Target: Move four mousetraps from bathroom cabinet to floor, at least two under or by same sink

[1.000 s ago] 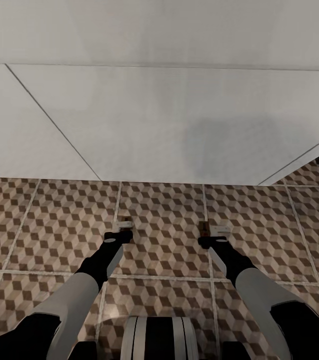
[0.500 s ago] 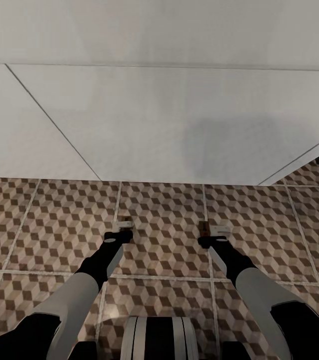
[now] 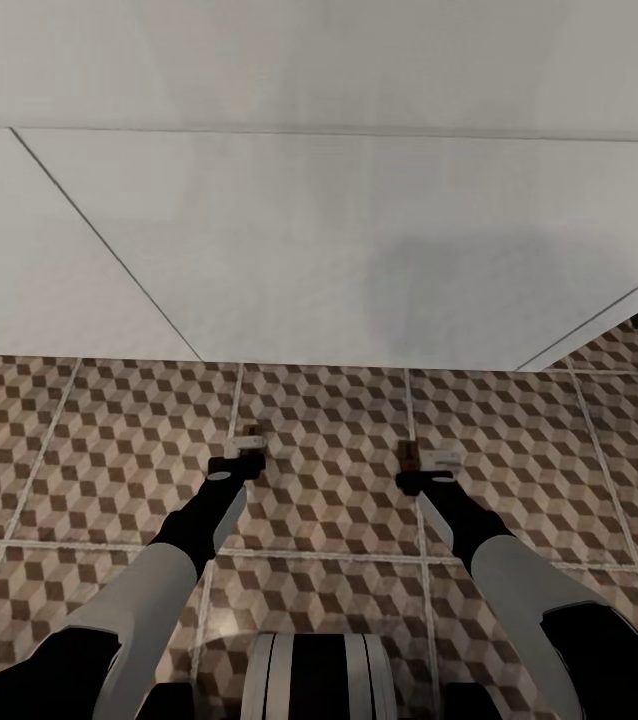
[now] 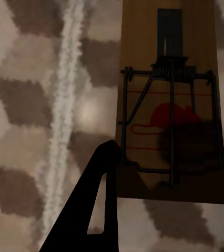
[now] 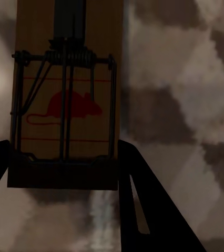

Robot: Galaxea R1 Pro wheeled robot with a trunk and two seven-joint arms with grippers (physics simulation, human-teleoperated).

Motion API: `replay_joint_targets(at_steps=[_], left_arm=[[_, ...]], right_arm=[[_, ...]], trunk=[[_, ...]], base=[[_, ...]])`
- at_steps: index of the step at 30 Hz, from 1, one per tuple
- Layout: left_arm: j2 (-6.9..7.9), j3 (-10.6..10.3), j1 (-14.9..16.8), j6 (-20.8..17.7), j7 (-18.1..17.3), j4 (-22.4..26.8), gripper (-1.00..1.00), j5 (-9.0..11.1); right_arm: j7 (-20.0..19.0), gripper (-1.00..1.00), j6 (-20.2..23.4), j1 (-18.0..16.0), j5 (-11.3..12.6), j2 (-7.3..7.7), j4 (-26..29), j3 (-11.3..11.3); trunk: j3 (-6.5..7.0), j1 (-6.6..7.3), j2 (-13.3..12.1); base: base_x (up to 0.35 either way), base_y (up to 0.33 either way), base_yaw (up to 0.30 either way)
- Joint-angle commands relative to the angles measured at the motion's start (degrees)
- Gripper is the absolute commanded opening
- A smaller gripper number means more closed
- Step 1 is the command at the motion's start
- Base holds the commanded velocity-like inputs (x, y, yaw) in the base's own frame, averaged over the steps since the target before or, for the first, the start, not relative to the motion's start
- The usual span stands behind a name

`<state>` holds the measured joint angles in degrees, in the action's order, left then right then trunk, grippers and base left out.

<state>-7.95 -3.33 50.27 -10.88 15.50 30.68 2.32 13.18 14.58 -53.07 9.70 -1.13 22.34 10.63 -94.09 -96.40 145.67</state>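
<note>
The left tool [image 3: 250,447] hangs low over the bathroom floor [image 3: 329,420] at about 7 o'clock in the head view, its dark fingers [image 4: 99,189] flanking a mousetrap [image 4: 170,105]; they look slightly parted from its edges, though the dim wrist view makes that uncertain. The right tool [image 3: 429,462] sits at about 5 o'clock, its fingers [image 5: 138,205] pinching a second mousetrap [image 5: 67,100] by its near end. Both traps are wooden with a red mouse print and wire spring. A white vanity [image 3: 339,250] spans from 9 to 3 o'clock beyond them
</note>
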Motion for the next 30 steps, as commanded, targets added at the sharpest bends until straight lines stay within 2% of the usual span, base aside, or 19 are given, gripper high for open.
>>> replay_joint_targets(at_steps=[1, 5, 11, 16, 30], left_arm=[[0.04, -0.4, 0.0, -0.4, 0.5, 0.1, -1.00, 0.2], [0.07, -0.4, 0.0, -0.3, 0.4, 0.2, -1.00, 0.1], [0.05, -0.5, 0.0, -0.3, 0.4, 0.2, -1.00, 0.1], [0.15, -0.6, 0.0, -0.3, 0.4, 0.2, -1.00, 0.1], [0.18, -0.6, 0.0, -0.3, 0.4, 0.1, -1.00, 0.1]], right_arm=[[0.4, -1.00, 0.2, 0.0, 0.8, 0.03, 0.1, 0.5], [0.7, -1.00, -0.4, 0.0, 0.7, -0.01, 0.2, 0.5], [1.7, -1.00, -4.4, 0.0, 0.7, -0.01, 1.8, 0.5], [3.4, -1.00, -5.5, 0.0, 0.7, -0.09, 2.2, 0.5], [3.8, -1.00, -7.9, 0.0, 0.7, -0.07, 2.3, 0.4]], trunk=[[-0.03, 0.01, 0.0], [-0.03, 0.01, 0.0], [-0.03, 0.01, 0.0], [-0.03, 0.01, 0.0], [-0.03, 0.01, 0.0]], base=[[0.000, 0.000, 0.000], [0.000, 0.000, 0.000], [0.000, 0.000, 0.000], [0.000, 0.000, 0.000], [0.034, 0.000, 0.000]])
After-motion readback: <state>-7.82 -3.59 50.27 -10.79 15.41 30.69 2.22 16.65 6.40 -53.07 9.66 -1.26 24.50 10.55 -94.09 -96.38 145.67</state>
